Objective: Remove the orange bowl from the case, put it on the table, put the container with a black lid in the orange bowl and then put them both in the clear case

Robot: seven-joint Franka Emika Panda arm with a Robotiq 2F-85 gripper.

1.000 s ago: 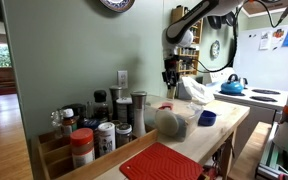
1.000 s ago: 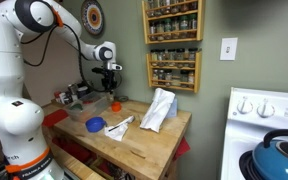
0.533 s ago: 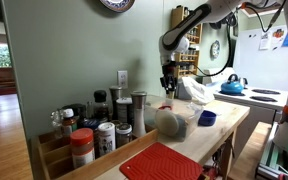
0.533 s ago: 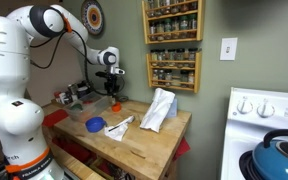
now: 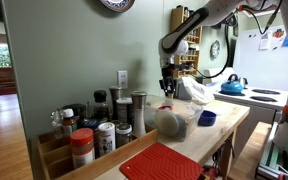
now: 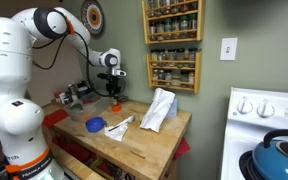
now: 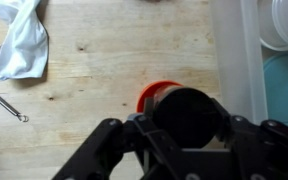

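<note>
Dropped a bit lower since a second ago, my pincer (image 7: 187,122) is clamped on the black-lidded container (image 7: 184,105), right over the orange bowl (image 7: 155,92), which sits on the table (image 7: 114,60) just beside the clear case (image 7: 234,50).

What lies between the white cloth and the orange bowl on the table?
Only bare wooden table, as the wrist view shows; the white cloth and the orange bowl lie apart.
</note>
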